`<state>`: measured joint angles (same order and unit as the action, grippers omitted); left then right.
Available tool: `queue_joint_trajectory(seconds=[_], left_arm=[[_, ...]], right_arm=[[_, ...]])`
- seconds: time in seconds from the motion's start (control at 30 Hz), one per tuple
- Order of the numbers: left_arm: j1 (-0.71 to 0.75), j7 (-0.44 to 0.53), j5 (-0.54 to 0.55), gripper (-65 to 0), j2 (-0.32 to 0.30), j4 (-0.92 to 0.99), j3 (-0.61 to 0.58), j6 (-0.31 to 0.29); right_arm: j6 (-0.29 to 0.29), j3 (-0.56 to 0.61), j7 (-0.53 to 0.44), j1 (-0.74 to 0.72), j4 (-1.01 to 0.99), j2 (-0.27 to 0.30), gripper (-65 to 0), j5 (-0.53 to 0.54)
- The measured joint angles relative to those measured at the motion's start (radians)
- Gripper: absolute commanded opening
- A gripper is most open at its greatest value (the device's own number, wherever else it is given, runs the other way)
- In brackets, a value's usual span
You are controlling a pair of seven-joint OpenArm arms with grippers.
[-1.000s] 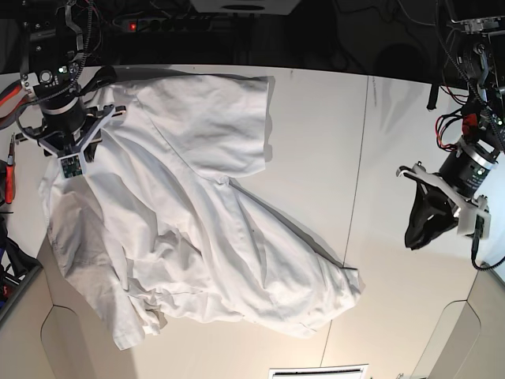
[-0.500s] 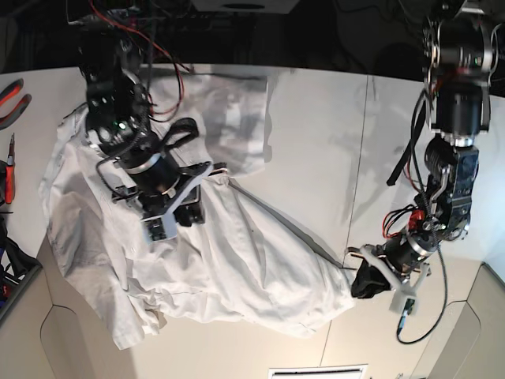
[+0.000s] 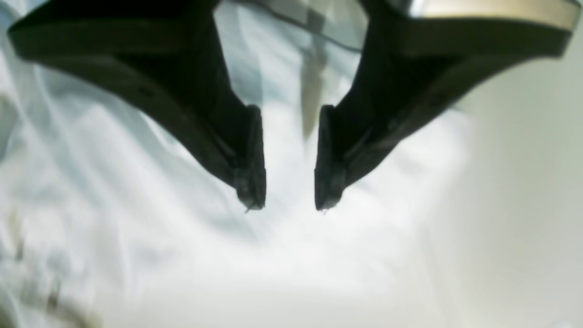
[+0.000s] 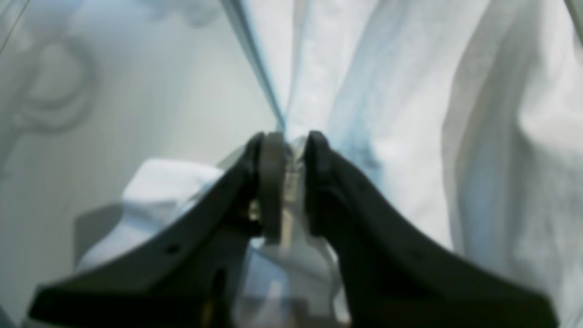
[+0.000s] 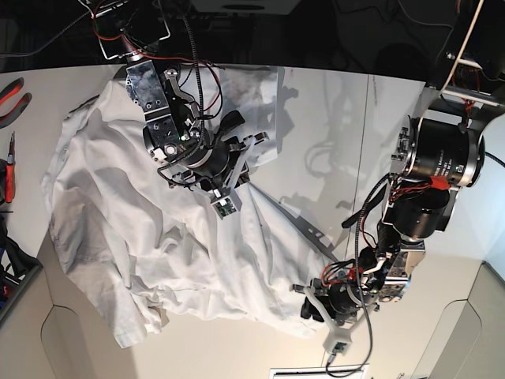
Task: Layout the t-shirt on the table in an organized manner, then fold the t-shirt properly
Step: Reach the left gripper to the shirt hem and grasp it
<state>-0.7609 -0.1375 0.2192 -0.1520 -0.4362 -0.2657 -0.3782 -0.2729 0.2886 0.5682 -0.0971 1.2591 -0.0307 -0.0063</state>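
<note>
Your right gripper (image 4: 284, 182) is clamped on a fold of the wrinkled white cloth t-shirt (image 5: 158, 237), crumpled on the cream flat table (image 5: 331, 134). At five o'clock, your left gripper (image 3: 290, 182) stands apart above the shirt's edge.

The t-shirt (image 5: 158, 237) is plain white, soft and heavily wrinkled, spread in an uneven heap with folds overlapping across the left and middle of the counter (image 5: 316, 126). The counter is flat and cream-white, with a thin dark seam and rounded cut-out corners.
</note>
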Motion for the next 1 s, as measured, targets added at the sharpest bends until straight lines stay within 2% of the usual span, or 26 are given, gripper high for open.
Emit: queue_joint_trajectory(seconds=[0.1,0.17,0.23,0.33,0.4,0.5,0.6,0.7,0.83,0.9,1.0], left_arm=[[0.042,0.0,-0.037,-43.3,0.005,0.029,-0.003,-0.003],[0.069,-0.003,-0.052,-43.3,-0.01,0.031,-0.003,-0.003],[0.091,-0.003,-0.053,-43.3,-0.031,0.03,-0.003,-0.005],[0.116,-0.002,-0.043,-43.3,-0.056,0.022,-0.003,-0.017],[0.135,-0.003,-0.018,-43.3,-0.084,0.012,-0.003,-0.056],[0.175,-0.013,0.082,-43.3,-0.137,-0.019,-0.003,-0.116],[0.231,-0.077,0.193,-43.3,-0.189,-0.105,0.004,-0.193],[0.298,-0.161,0.241,-43.3,-0.214,-0.246,0.056,-0.248],[0.343,-0.176,0.245,-42.7,-0.2,-0.409,0.146,-0.249],[0.319,-0.169,0.247,-38.9,-0.187,-0.431,0.152,-0.229],[0.285,-0.153,0.217,-34.4,-0.148,-0.428,0.151,-0.095]], right_arm=[[-0.03,0.0,0.051,0.026,0.044,0.009,-58.2,0.037],[-0.051,0.0,0.081,0.063,0.102,0.023,-58.2,0.072],[-0.083,0.002,0.158,0.104,0.183,0.036,-58.2,0.089],[-0.122,0.006,0.197,0.168,0.34,0.065,-58.2,0.129],[-0.124,0.005,0.199,0.188,0.442,0.08,-58.2,0.141],[-0.122,-0.001,0.188,0.201,0.549,0.092,-58.2,0.137],[-0.123,-0.006,0.195,0.219,0.564,0.092,-58.2,0.135],[-0.105,-0.016,0.199,0.233,0.555,0.091,-58.2,0.118],[-0.077,-0.061,0.195,0.241,0.546,0.092,-58.2,0.089],[-0.077,-0.079,0.189,0.253,0.537,0.092,-58.2,0.089],[-0.078,-0.085,0.188,0.266,0.529,0.091,-58.2,0.089]])
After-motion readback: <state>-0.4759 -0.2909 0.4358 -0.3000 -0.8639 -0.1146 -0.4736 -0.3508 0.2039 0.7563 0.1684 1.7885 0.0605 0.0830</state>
